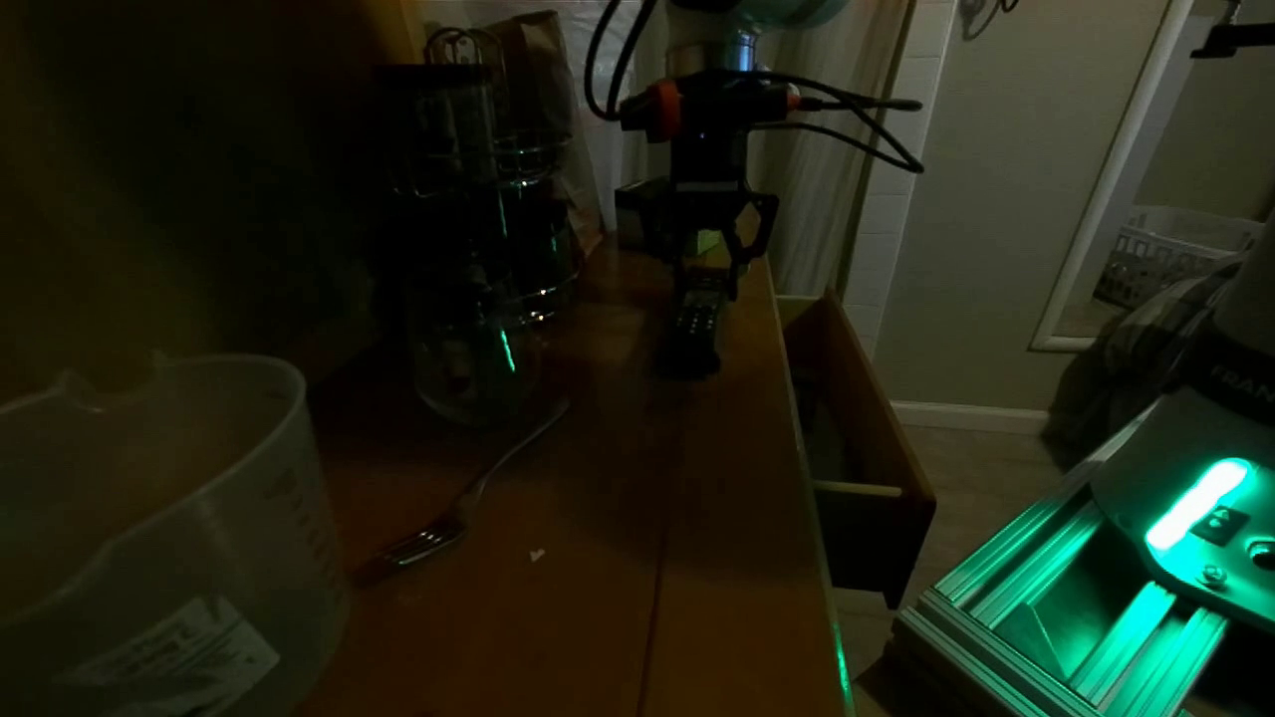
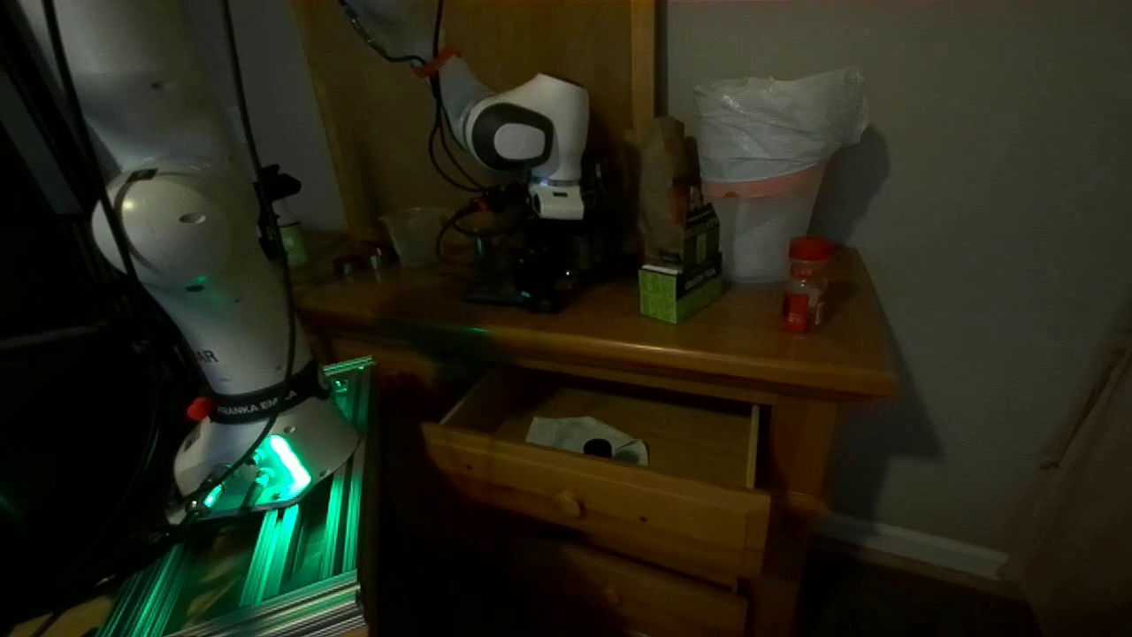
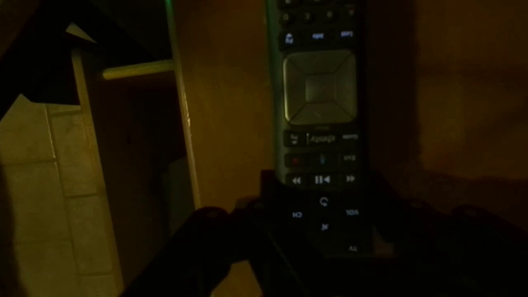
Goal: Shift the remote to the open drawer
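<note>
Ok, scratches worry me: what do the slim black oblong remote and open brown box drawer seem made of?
Remote: likely plastic, mostly matte, judging by its dull, moulded-looking keys. Drawer: apparently wood, perhaps satin, with dark knotlike spots flanking its knob.

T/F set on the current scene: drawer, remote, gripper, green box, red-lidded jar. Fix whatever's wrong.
1. The drawer is open. True.
2. The gripper straddles the remote. True.
3. The remote is inside the drawer. False: it is on or just above the tabletop; which of the two is unclear.
4. The green box stands on the tabletop. True.
5. The red-lidded jar is tipped over. False: it stands upright.
</note>
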Controlling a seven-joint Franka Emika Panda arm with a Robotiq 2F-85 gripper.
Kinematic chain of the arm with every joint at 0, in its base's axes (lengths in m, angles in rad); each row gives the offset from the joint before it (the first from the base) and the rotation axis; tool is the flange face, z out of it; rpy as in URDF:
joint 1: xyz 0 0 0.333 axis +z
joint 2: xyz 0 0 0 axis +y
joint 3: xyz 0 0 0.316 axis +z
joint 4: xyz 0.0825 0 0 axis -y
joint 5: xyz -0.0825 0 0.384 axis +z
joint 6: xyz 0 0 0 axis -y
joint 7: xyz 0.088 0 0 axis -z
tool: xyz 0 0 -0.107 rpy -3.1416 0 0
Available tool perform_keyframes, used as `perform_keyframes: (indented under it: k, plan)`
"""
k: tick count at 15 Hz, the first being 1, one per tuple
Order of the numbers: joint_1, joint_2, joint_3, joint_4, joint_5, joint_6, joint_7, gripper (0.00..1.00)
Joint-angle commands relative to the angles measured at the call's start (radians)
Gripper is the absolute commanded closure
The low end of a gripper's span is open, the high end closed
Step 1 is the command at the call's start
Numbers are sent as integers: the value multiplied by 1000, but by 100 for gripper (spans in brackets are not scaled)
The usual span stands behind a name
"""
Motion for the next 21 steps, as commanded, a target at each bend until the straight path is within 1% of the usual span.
perform_keyframes:
  k: [1,5,7,9,11,12,15,17,18,20,21]
  plan:
    - [-45,-94,-65,7,-146,-89,-7,69]
    - [-125,-153,-135,13,-262,-196,-124,69]
    - [-164,-167,-163,2,-304,-230,-182,69]
    - [-196,-164,-186,-13,-335,-246,-234,69]
    - [-217,-146,-200,-45,-346,-233,-266,69]
    - [-223,-138,-207,-64,-338,-224,-295,69]
    - [-237,-103,-242,-128,-233,-186,-453,69]
    - [-239,-81,-251,-146,-163,-189,-458,69]
    - [-235,-92,-240,-128,-227,-206,-415,44]
    - [-236,-74,-248,-140,-197,-199,-431,44]
    - [-236,-70,-248,-140,-193,-198,-431,69]
